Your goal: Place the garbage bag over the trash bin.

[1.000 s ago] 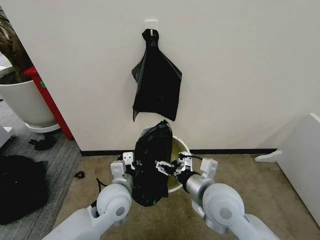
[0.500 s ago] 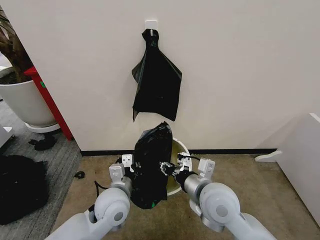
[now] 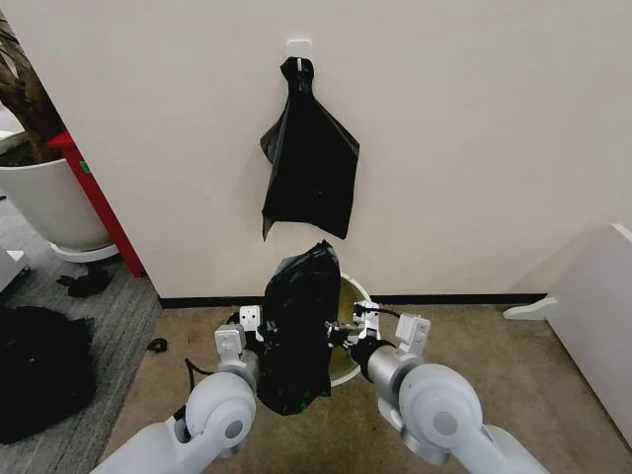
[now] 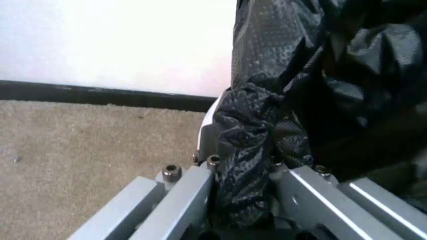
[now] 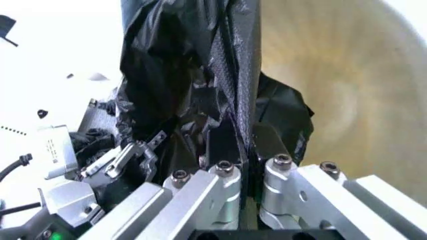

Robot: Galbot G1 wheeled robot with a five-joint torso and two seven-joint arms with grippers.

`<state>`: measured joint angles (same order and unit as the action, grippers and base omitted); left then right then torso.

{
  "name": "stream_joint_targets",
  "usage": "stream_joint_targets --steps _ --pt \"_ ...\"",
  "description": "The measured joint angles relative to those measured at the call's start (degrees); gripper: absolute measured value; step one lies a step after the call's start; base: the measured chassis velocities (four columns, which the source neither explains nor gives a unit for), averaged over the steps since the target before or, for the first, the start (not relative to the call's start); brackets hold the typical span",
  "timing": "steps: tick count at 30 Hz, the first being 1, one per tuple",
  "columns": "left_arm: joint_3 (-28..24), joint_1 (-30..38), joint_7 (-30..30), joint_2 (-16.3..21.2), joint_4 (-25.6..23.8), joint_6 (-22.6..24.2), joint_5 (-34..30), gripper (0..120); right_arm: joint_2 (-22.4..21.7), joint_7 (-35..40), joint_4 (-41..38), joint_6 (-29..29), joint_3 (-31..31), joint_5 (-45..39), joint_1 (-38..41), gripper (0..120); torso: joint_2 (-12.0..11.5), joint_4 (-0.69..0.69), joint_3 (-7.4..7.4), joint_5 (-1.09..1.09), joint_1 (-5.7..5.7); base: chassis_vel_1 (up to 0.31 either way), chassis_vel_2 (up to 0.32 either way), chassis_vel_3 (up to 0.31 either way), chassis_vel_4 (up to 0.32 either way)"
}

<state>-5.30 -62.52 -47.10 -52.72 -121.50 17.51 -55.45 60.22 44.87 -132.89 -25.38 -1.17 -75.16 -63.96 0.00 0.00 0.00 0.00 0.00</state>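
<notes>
Holding the garbage bag point(image 3: 296, 336) up between them, both claws are pinched onto it: the left claw point(image 3: 259, 331) on one side, the right claw point(image 3: 334, 334) on the other. In the left wrist view the metal fingers point(image 4: 180, 200) are clamped tight on a bunched, twisted rope of thin black plastic with a fine dimpled texture, and in the right wrist view the fingers point(image 5: 223, 192) squeeze a flat vertical fold of the same glossy, crinkly film. The bag hangs as a tall, lumpy column in front of the robot, its top peaked and its bottom drooping toward the tan carpet point(image 3: 543, 346). Right behind it, partly covered, sits the trash bin point(image 3: 354, 336), round, white, smooth plastic with a rolled rim, its inside looking yellowish up close point(image 5: 347, 100). The bag is in front of the bin's opening, not pulled over the rim. Another black bag point(image 3: 309, 163) hangs knotted from a wall hook point(image 3: 298, 47) above.
</notes>
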Motion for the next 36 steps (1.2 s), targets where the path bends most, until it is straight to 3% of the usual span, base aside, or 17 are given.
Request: stream_joint_targets --steps 13,23,36 --pt "3.1 -2.9 0.1 0.2 -1.2 -0.2 -0.4 0 -4.8 1.2 -3.3 0.0 5.9 0.3 -4.9 0 0.0 0.00 0.00 0.01 0.00 0.000 0.000 0.000 0.000" --pt "4.5 -4.4 0.5 0.2 -2.2 -0.5 -0.5 0 -4.0 0.0 -5.7 0.3 5.7 -1.1 -5.0 0 0.0 0.00 0.00 0.01 0.00 0.000 0.000 0.000 0.000" --pt "4.9 -4.4 1.5 0.6 -2.5 -1.4 -1.2 0 -3.6 -1.9 -5.8 0.4 6.3 -4.7 -5.2 47 0.0 0.00 0.00 0.00 0.00 0.000 0.000 0.000 0.000"
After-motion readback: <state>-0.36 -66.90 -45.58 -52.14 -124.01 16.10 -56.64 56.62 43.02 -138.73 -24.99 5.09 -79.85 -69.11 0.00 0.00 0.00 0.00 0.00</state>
